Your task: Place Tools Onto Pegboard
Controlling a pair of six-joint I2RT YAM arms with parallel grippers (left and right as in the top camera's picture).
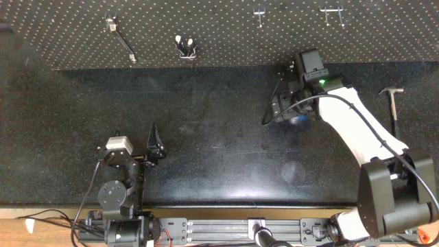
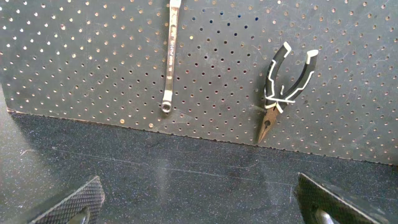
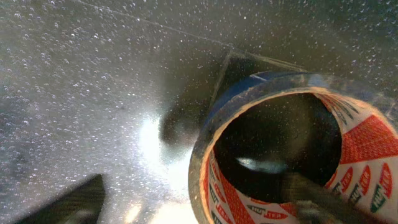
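The wrench (image 2: 168, 56) hangs left of the pliers (image 2: 283, 87) (both on pegboard (image 2: 74, 62)).

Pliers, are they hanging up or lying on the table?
Hanging up. The pliers hang on the pegboard, handles up, nose pointing down.

A black, speckled worktop (image 1: 206, 144) spans the scene. A wooden strip (image 1: 41, 213) runs along its near edge, with black cables (image 1: 58, 217) at the near left.

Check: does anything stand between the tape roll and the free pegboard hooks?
Nothing visible does. The tape roll sits at the right gripper; only table lies between it and the pegboard hooks; the hammer lies aside.
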